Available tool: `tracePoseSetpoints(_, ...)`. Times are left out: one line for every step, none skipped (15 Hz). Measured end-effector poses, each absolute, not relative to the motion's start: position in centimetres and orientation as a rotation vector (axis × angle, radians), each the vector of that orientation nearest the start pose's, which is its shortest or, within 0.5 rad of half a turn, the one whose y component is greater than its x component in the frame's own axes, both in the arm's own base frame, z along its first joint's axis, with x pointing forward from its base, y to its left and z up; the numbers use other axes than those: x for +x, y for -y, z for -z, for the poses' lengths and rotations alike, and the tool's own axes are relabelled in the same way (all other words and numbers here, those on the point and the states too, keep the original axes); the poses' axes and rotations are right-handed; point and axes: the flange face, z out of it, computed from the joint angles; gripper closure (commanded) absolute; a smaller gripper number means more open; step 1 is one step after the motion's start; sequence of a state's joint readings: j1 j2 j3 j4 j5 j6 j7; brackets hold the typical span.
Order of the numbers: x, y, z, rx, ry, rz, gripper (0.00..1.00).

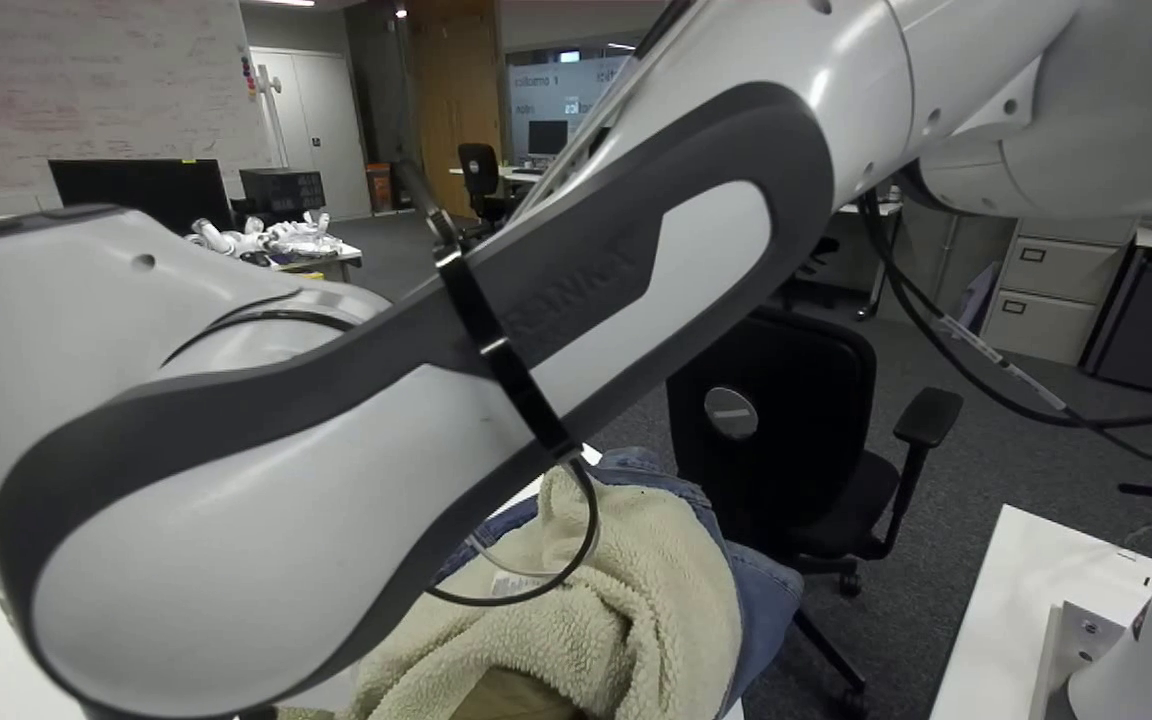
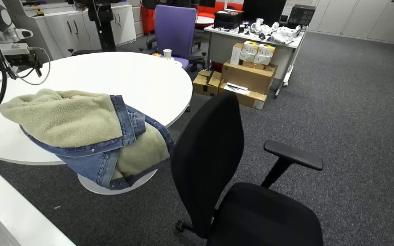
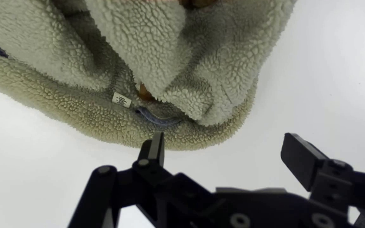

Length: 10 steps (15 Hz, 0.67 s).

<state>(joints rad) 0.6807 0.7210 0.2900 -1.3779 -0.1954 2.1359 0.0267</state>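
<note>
A denim jacket with cream fleece lining lies bunched on a white round table (image 2: 128, 73). The jacket shows in both exterior views (image 1: 676, 570) (image 2: 77, 119) and in the wrist view (image 3: 144, 47). Part of it hangs over the table edge. A white label (image 3: 121, 99) and a blue hanging loop (image 3: 158, 118) show on the lining. My gripper (image 3: 223, 136) is open with nothing between its fingers. In the wrist view the left fingertip overlaps the fleece edge; I cannot tell whether it touches. The gripper also shows dark above the table in an exterior view (image 2: 34, 65).
A black office chair (image 2: 210, 160) stands close beside the table and jacket. A purple chair (image 2: 174, 30) and a white cup (image 2: 167, 53) are at the table's far side. Cardboard boxes (image 2: 248, 78) stand beyond. A cable (image 1: 586, 540) loops from the arm over the jacket.
</note>
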Motion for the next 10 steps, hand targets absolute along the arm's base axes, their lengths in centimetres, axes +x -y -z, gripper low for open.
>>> tracePoseSetpoints(46.0, -57.6, -30.5, -2.736, 1.438, 0.078, 0.0)
tracePoseSetpoints(46.0, -57.6, -30.5, -2.736, 1.433, 0.074, 0.0)
tracePoseSetpoints(46.2, -57.4, -30.3, -2.747, 1.418, 0.071, 0.0)
tracePoseSetpoints(46.4, -57.2, -30.0, -2.768, 1.398, 0.07, 0.0)
tracePoseSetpoints(46.6, -56.8, -29.6, -2.791, 1.376, 0.069, 0.0)
tracePoseSetpoints(46.9, -56.5, -29.2, -2.815, 1.339, 0.067, 0.0)
tracePoseSetpoints(47.2, -56.1, -28.7, -2.842, 1.285, 0.073, 0.0)
tracePoseSetpoints(47.4, -55.8, -28.1, -2.87, 1.224, 0.08, 0.0)
tracePoseSetpoints(47.6, -55.4, -27.5, -2.9, 1.158, 0.084, 0.0)
tracePoseSetpoints(47.6, -55.0, -26.9, -2.928, 1.092, 0.086, 0.0)
